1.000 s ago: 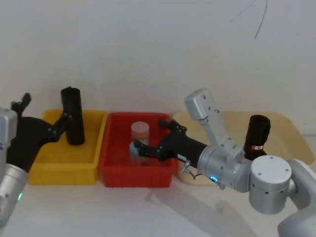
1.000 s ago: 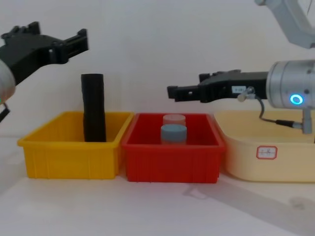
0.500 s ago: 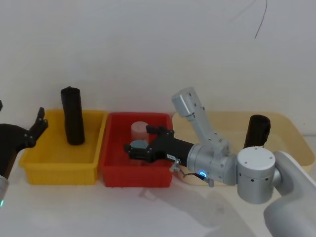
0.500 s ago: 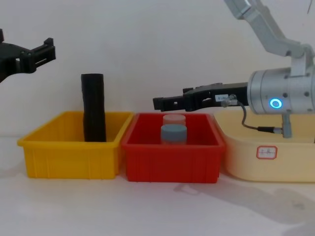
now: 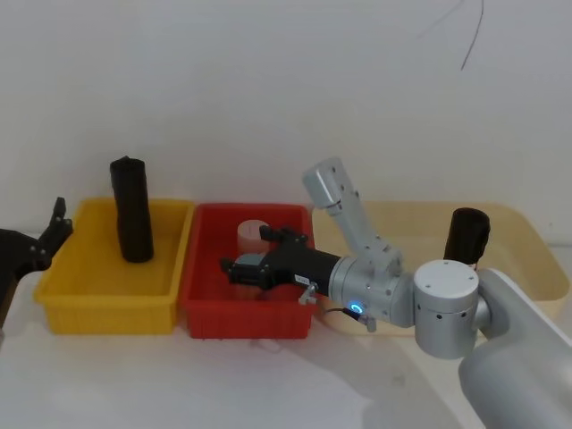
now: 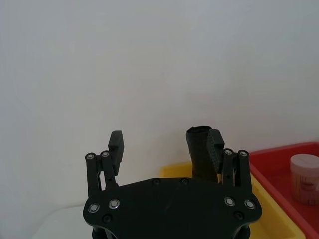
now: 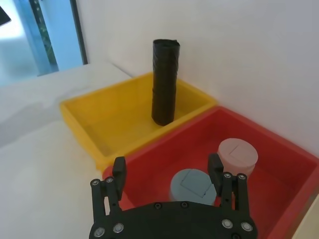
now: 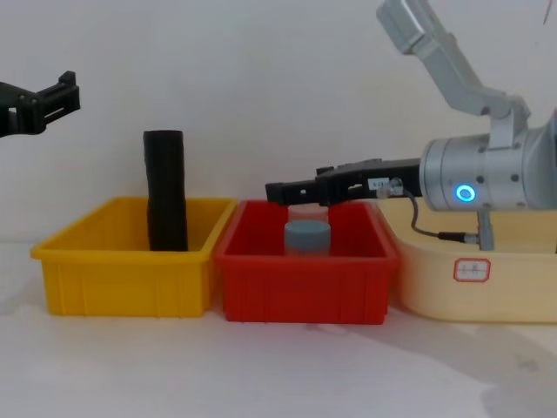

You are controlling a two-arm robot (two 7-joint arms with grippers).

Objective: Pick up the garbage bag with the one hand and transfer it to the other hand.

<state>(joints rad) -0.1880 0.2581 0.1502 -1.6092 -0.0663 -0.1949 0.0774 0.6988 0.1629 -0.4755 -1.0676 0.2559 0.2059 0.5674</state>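
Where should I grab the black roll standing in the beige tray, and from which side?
Grip the garbage bag by its upper half: it stands upright, clear above the beige tray rim. Probably come in level from the red bin side with the open right gripper, straddling the cylinder. The left gripper hangs far left.

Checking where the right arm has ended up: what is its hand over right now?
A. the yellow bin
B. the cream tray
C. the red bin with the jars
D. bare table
C: the right hand, fingers open, hangs over the red bin, just above the blue-lidded jar, holding nothing.
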